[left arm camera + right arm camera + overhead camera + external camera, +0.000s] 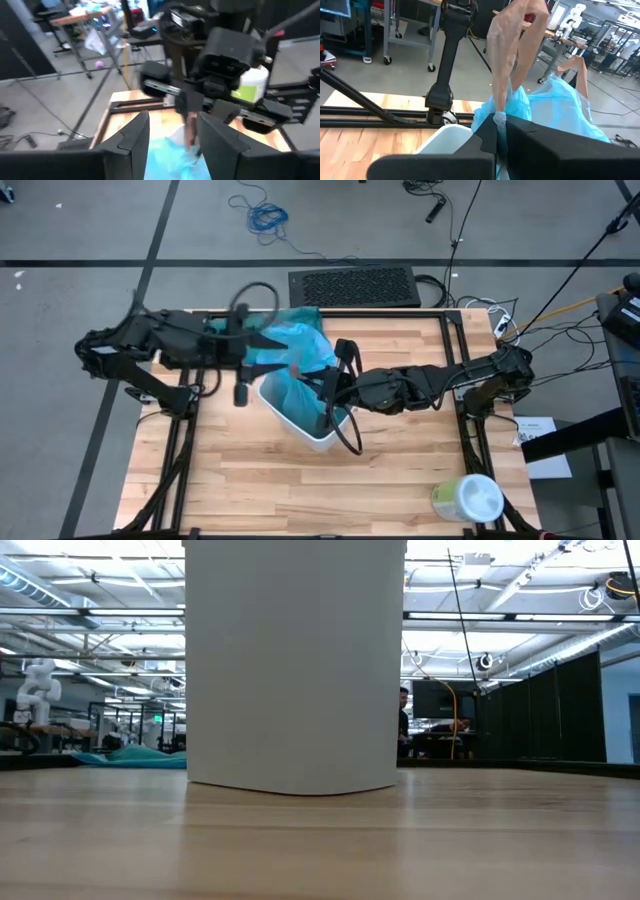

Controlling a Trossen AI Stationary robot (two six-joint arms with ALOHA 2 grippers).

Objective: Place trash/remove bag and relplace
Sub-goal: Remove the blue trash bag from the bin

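A white bin [300,420] stands mid-table, and its wall [295,660] fills the low view. The light-blue bag [290,345] sits in it and spills over its far-left rim. Tan tie strips [512,45] rise from the bag's gathered top. My right gripper [500,122] reaches in from the table's right and is shut on that top, above the bin [322,385]. My left gripper [170,140] is open just left of it, over the blue plastic [167,157], touching nothing. The trash is out of view. My right gripper pinches the bag's gathered top [501,116] between its two fingers, where the tan tie strips meet the blue plastic. The fingers come in nearly level from the table's right. The strips stand up above the fingers, and the blue plastic [555,105] bunches beyond them over the bin.
A white-and-green wipes tub [468,500] lies near the table's front right corner. A darker teal bag [130,757] lies on the table behind the bin. A black grille [355,285] sits beyond the far edge. Bare wood [250,490] stretches along the near side.
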